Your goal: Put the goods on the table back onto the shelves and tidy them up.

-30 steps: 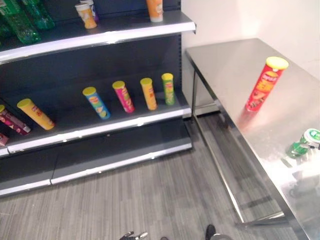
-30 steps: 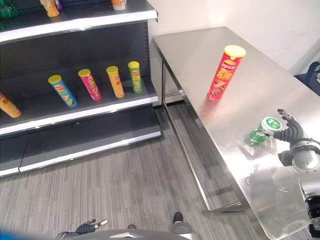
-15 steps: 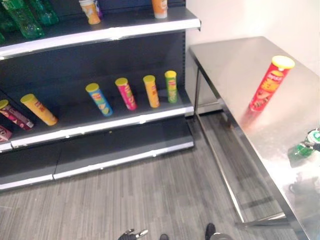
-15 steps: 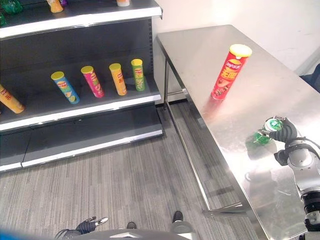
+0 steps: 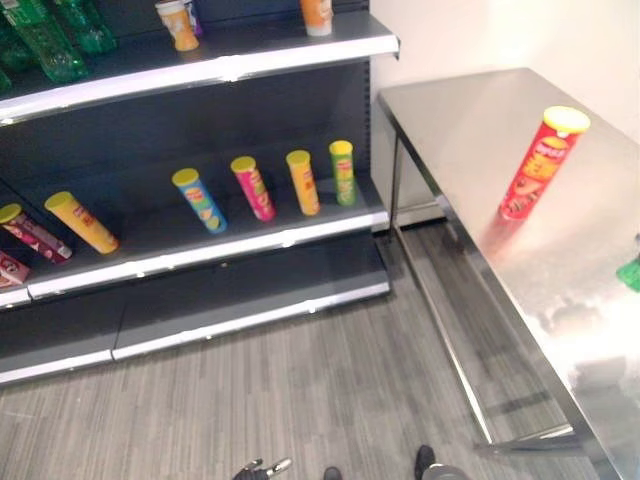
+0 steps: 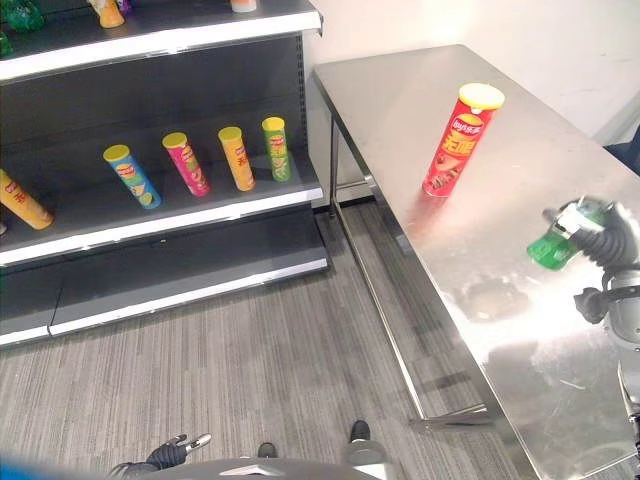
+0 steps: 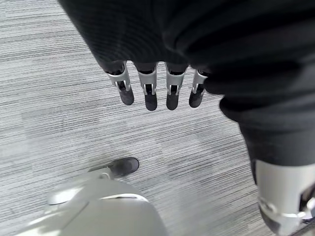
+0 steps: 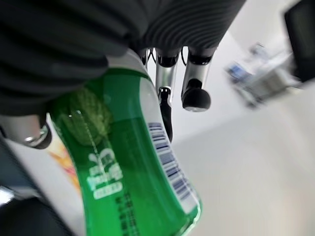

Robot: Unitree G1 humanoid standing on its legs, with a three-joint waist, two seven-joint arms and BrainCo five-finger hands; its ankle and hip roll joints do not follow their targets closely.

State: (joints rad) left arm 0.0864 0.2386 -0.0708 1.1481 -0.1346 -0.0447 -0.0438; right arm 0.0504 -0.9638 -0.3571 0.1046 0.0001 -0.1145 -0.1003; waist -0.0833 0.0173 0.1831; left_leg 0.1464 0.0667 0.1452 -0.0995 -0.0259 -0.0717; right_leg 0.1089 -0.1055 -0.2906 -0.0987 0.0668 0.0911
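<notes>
Item: green bottle (image 6: pixel 553 245), clasped in your right robot hand (image 6: pixel 607 236) (counter's near edge); loose grip risked dropping it.

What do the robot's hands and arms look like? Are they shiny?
Yes, partly. The left hand has silver fingers in a row, each ending in a rounded dark tip, and a dark ribbed cover over its back and wrist. The right hand looks the same: dark ribbed cover, silver fingers with dark tips. Below it, the arm is smooth silver-grey with dark joints.
</notes>
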